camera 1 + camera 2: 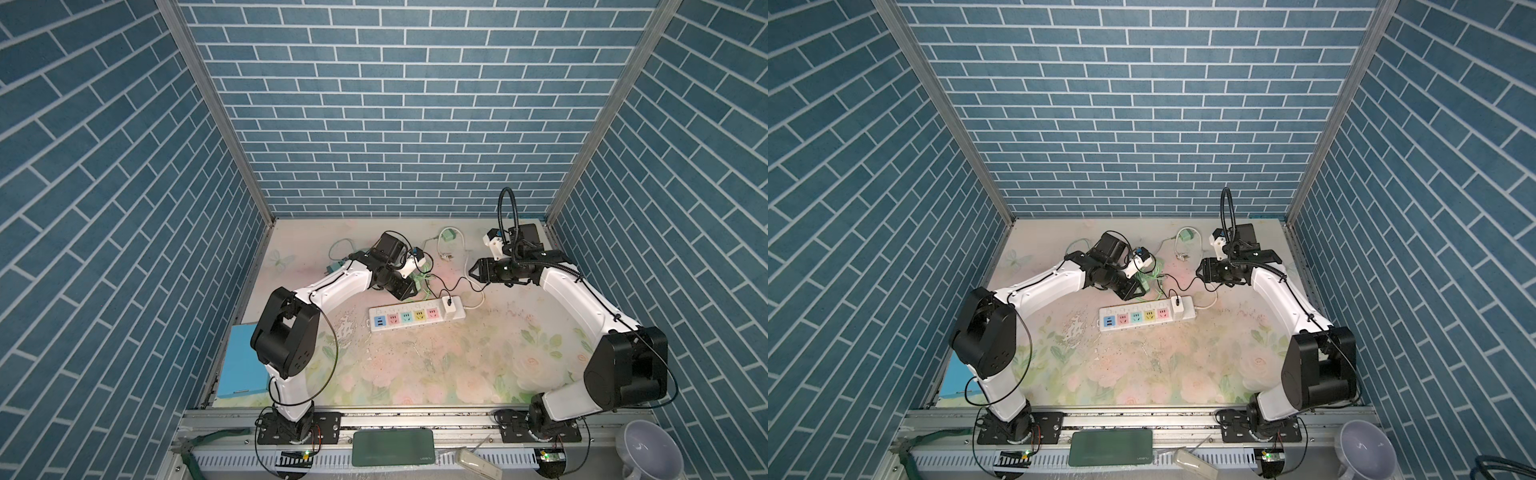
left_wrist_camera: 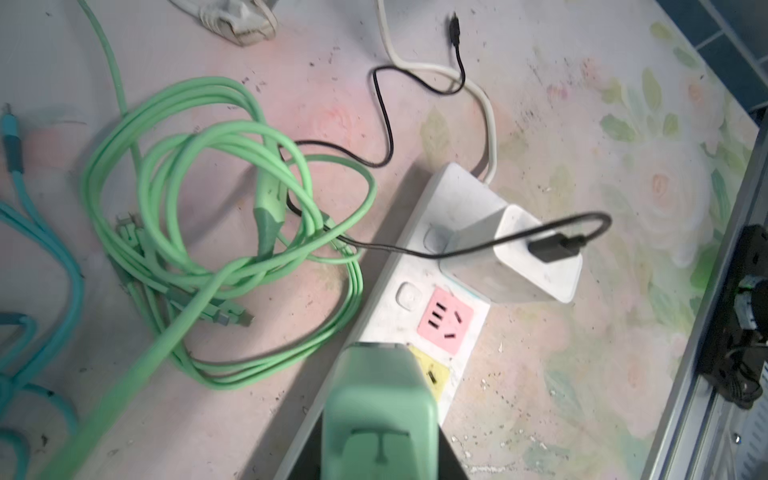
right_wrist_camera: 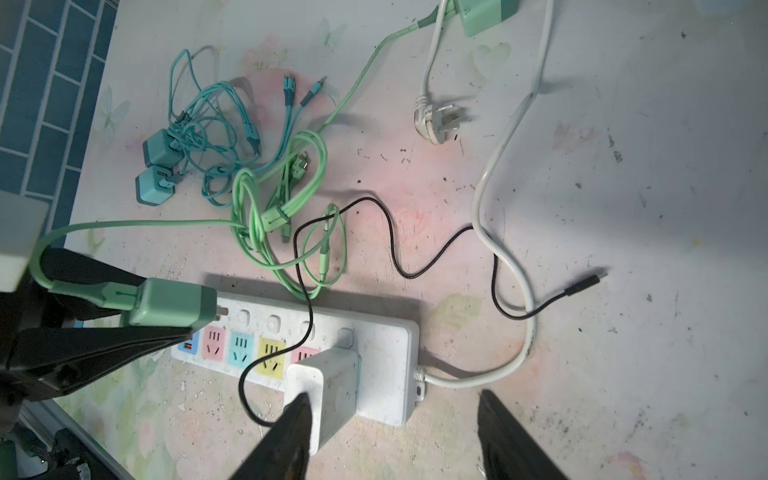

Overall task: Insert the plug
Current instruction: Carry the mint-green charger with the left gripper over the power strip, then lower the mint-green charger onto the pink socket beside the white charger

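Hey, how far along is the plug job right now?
Done: the white charger already sits in the strip. In hand: the left gripper is shut on the green plug, held over the strip, prongs bare. To do: seat it in a free socket. The right gripper is open, empty.

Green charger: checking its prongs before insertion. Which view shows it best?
Right wrist view: green charger side-on, prongs visible. Left wrist view shows only its back; top views barely show it.

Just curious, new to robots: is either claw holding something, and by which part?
Left gripper clamps the green plug across its body; right gripper holds nothing.
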`<act>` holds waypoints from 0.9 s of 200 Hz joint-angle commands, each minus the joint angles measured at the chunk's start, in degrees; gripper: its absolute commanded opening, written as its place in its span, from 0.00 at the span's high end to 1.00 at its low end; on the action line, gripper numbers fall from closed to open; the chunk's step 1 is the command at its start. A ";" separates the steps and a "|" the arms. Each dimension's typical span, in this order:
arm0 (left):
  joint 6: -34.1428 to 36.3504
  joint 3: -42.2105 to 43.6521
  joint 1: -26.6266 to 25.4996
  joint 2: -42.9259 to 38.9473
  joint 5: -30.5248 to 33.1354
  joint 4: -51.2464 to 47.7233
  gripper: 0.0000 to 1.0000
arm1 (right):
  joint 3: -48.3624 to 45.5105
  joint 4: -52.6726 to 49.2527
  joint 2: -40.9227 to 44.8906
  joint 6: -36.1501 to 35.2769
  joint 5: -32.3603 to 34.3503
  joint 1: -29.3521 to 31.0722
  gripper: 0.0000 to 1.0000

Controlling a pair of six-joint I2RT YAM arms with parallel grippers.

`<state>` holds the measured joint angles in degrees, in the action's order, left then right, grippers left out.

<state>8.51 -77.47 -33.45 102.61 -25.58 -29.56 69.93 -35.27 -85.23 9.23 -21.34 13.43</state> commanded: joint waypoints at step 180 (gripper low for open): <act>9.04 -4.87 -9.70 4.38 5.79 -1.92 0.85 | -4.34 -7.62 6.83 5.05 6.62 -0.16 0.36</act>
<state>16.14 -80.18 -42.48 106.00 -20.45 -31.20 67.42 -41.80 -79.22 13.28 -15.94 13.43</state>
